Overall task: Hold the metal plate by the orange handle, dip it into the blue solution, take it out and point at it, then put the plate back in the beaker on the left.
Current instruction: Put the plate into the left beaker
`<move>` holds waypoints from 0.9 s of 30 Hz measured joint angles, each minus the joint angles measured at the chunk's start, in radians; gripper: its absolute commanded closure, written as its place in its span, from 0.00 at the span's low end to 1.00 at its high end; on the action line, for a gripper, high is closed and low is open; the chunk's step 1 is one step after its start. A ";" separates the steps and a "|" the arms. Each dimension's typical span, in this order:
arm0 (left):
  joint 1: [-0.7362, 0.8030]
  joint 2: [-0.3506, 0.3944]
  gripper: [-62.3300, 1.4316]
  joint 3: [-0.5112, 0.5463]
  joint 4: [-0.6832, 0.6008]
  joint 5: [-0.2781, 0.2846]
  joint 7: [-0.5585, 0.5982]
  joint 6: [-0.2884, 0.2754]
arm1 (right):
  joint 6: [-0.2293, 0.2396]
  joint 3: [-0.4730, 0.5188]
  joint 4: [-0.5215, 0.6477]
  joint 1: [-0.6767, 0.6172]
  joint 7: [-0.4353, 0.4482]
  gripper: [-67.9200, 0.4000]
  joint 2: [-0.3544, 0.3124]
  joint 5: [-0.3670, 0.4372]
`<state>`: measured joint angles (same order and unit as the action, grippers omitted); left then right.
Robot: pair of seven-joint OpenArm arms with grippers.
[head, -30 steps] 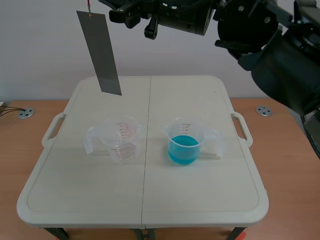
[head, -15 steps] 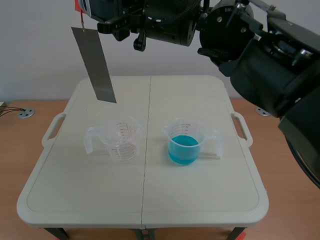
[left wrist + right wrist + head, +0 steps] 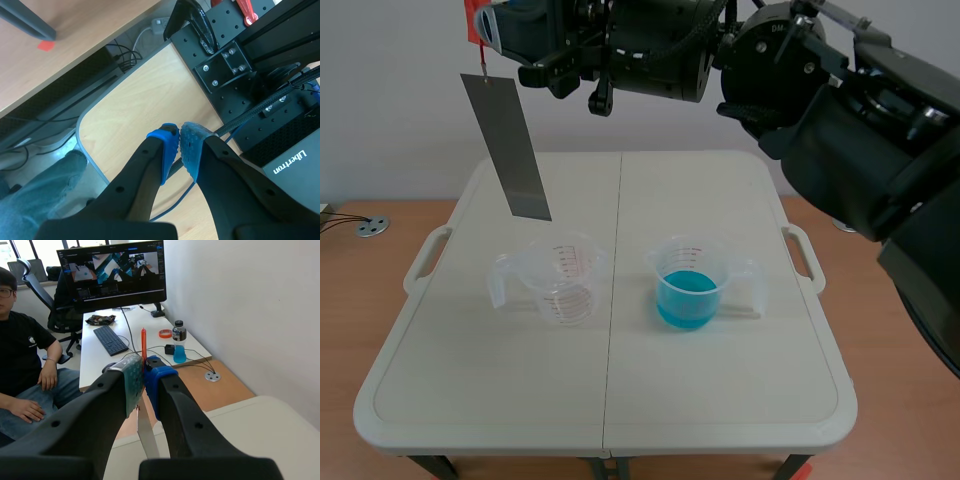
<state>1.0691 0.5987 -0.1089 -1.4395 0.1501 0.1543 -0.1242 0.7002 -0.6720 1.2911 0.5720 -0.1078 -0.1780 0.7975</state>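
Observation:
My right arm comes in from the right and stretches across the top of the scene, with my right gripper (image 3: 488,27) high over the table's far left. It is shut on the thin orange handle (image 3: 471,20). The grey metal plate (image 3: 507,146) hangs from the handle, tilted, its lower end above and just behind the empty clear beaker (image 3: 558,279). The beaker of blue solution (image 3: 687,284) stands to that beaker's right. In the right wrist view the handle (image 3: 143,341) sticks up between the pads (image 3: 131,381) and the plate (image 3: 147,434) hangs below. My left gripper (image 3: 179,145) is shut on nothing, off the table.
The white folding table (image 3: 620,400) has a centre seam and side handles. Beyond my right gripper a seated person (image 3: 22,347), a monitor (image 3: 112,272), a keyboard (image 3: 111,339) and a small bottle (image 3: 179,347) occupy a desk. A black metal frame (image 3: 235,55) lies ahead of my left gripper.
My right arm has swung further left and lowered the hanging plate, bringing its lower end closer to the empty beaker. Both beakers have stayed put.

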 measured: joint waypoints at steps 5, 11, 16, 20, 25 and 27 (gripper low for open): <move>0.000 0.000 0.87 0.000 0.000 0.000 0.000 0.000 | 0.003 0.000 0.000 -0.005 -0.006 0.98 0.000 0.000; 0.000 0.000 0.87 0.000 0.000 0.000 0.000 0.000 | 0.003 0.000 0.000 -0.005 -0.010 0.98 0.000 0.000; 0.000 0.000 0.87 0.000 0.000 0.000 0.000 0.000 | 0.003 0.000 0.000 -0.005 -0.016 0.98 0.000 0.000; 0.000 0.000 0.87 0.000 0.000 0.000 0.000 0.000 | 0.003 0.000 0.000 -0.005 -0.018 0.98 0.000 0.000; 0.000 0.000 0.87 0.000 0.000 0.000 0.000 0.000 | 0.003 0.000 0.000 -0.008 -0.018 0.98 0.000 0.000; 0.000 0.000 0.87 0.000 0.000 0.000 0.000 0.000 | 0.003 0.000 0.000 -0.015 -0.017 0.98 0.000 0.000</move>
<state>1.0691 0.5983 -0.1089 -1.4395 0.1501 0.1543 -0.1238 0.7033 -0.6720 1.2911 0.5571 -0.1249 -0.1783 0.7975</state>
